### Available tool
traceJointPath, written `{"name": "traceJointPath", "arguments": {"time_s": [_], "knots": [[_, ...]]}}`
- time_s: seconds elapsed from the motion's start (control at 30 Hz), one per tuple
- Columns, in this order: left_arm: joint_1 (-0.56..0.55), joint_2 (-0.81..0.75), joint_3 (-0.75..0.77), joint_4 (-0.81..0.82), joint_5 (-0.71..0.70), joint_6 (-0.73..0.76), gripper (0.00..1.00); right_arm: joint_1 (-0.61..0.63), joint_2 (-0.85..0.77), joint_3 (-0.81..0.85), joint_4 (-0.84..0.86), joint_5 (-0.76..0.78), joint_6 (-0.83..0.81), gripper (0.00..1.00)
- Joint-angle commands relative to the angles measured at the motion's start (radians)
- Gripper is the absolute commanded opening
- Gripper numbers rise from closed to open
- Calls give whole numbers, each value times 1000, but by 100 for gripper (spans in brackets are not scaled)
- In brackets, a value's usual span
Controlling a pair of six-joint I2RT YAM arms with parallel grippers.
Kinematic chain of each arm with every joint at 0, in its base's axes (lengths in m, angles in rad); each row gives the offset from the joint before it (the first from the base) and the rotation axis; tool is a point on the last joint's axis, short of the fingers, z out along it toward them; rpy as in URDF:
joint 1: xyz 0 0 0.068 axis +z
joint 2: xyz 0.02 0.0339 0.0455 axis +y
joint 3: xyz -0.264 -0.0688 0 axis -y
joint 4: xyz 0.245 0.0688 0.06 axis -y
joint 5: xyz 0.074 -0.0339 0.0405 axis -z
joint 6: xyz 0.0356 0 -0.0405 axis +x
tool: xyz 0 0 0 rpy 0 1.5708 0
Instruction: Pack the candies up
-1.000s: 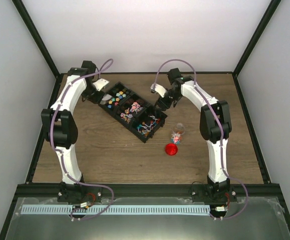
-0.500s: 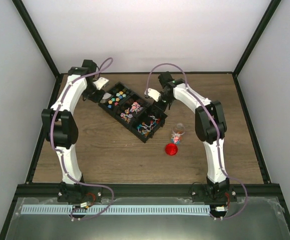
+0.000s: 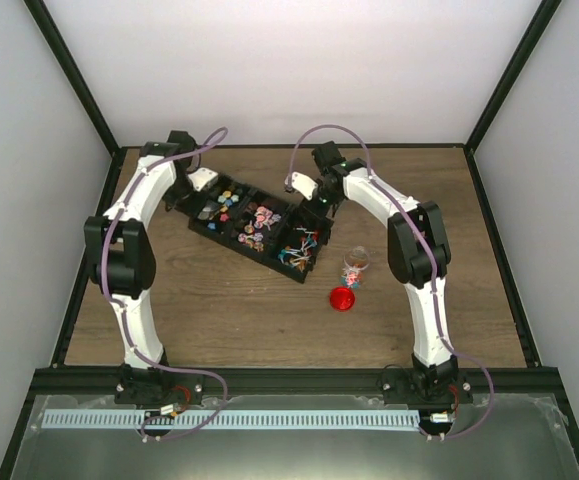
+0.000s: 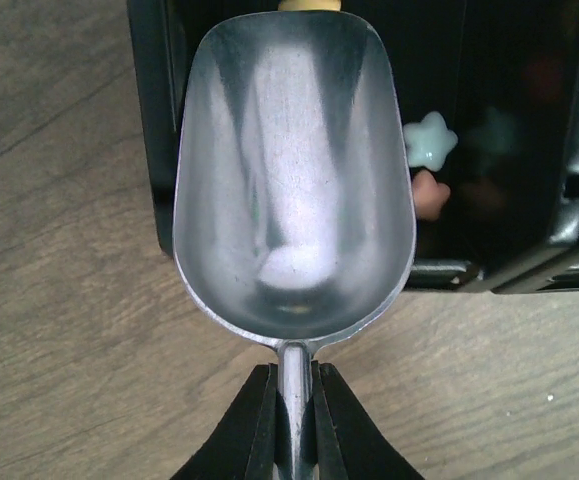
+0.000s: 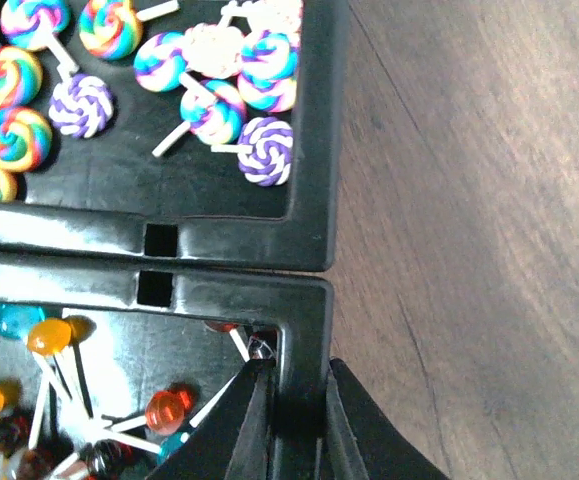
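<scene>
the left pincer is clamped on the handle of an empty scoop at the left end of the tray, where the candies lie in compartments. the tray wall is gripped by the right pincer. a scooping dip is judged next. what the jar holds cannot be made out.

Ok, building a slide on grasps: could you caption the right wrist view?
Right gripper pinches the wall of the black tray, swirl lollipops in one compartment, ball lollipops in the next.
</scene>
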Motion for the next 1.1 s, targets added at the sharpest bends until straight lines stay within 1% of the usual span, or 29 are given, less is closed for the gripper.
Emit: {"name": "traceJointPath", "arguments": {"time_s": [0.0,0.07,0.17,0.2,0.37,0.6,0.83,1.07], "knots": [[1,-51,-11,-15,-57,34,4,21,13,49,22,-51,-58,13],[-3,-51,-17,-29,-77,43,4,25,18,56,34,-53,-58,10],[-6,-68,-37,-46,-96,57,4,32,44,94,10,-49,-46,2],[-8,-84,-55,-41,-105,59,4,32,50,104,2,-47,-37,1],[-46,-171,-155,2,-221,38,4,33,51,95,-4,-16,7,1],[-83,-263,-241,41,-193,12,4,31,39,65,28,8,89,1],[-104,-189,-200,-52,-179,17,4,26,30,59,35,22,135,1],[-104,-96,-140,-46,-225,-30,4,23,8,26,58,18,132,1]]}}
